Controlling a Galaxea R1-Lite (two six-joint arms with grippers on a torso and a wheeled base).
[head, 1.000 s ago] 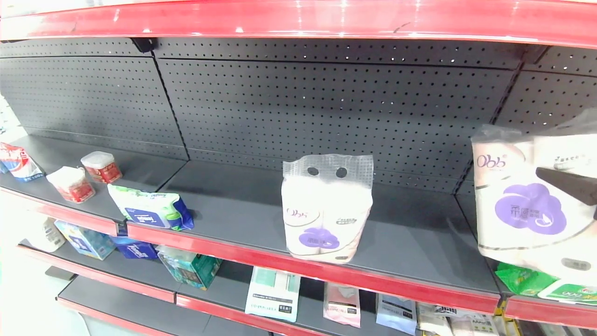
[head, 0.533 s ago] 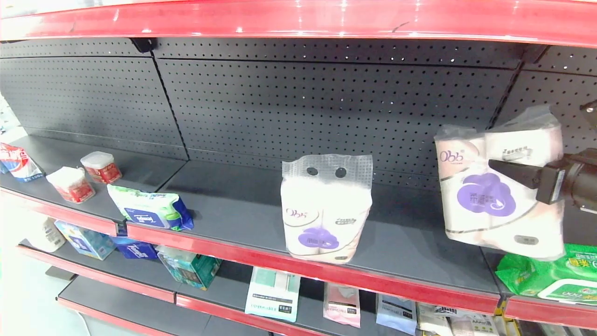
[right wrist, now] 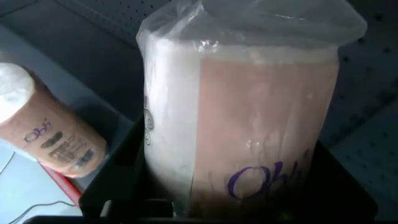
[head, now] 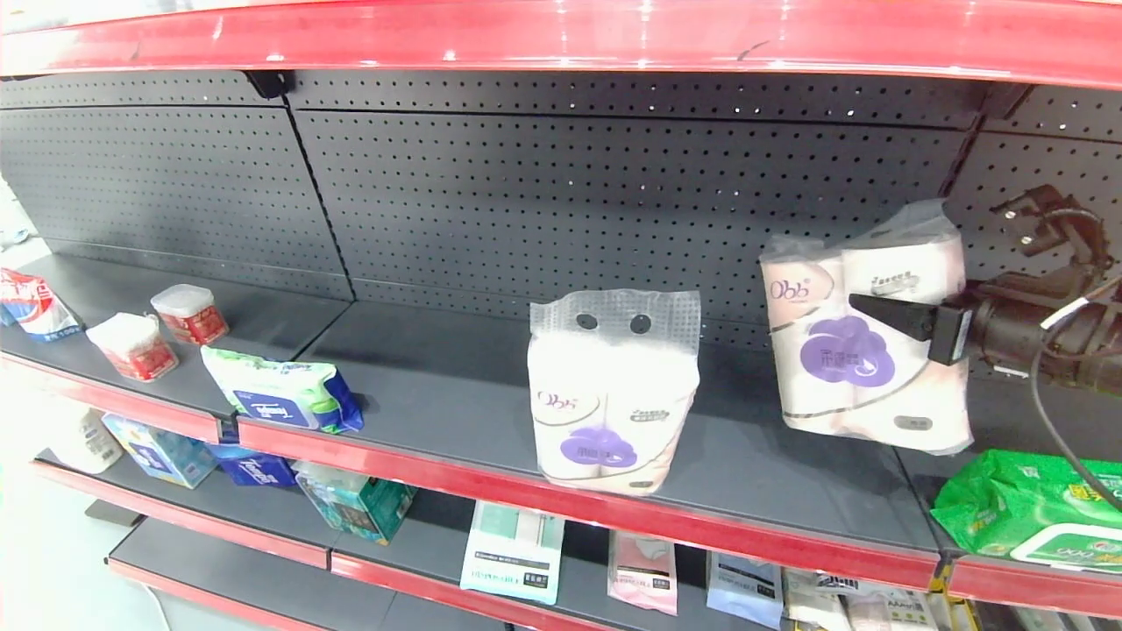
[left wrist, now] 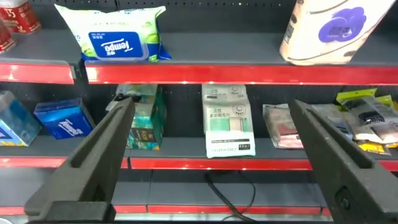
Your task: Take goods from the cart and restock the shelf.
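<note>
Head view: right claw (head: pixel 885 315) is clenched on a roll pack (head: pixel 841 368), held slightly tilted over the right end of the shelf (head: pixel 438 377), near the pegboard back (head: pixel 614 202). Whether its base touches the board cannot be told. A second roll pack (head: pixel 609 412) stands upright at the front edge, apart from the held one. Blue wipes pack (head: pixel 280 399) lies further left; green pack (head: pixel 1026 504) lies on the next bay.

Left wrist view: left claw (left wrist: pixel 211 109) is released and carries nothing, hanging low before the shelf front (lower tiers hold assorted small goods).

Right wrist view: the held pack sits snug between the dark fingers; shelf board beneath it.

Judgement: the placing step is in hand. Next move calls for squaring the pack upright, setting it down beside its twin, then letting go.

Surface: dark metal boards, red price rail (head: pixel 526 491), store aisle.
</note>
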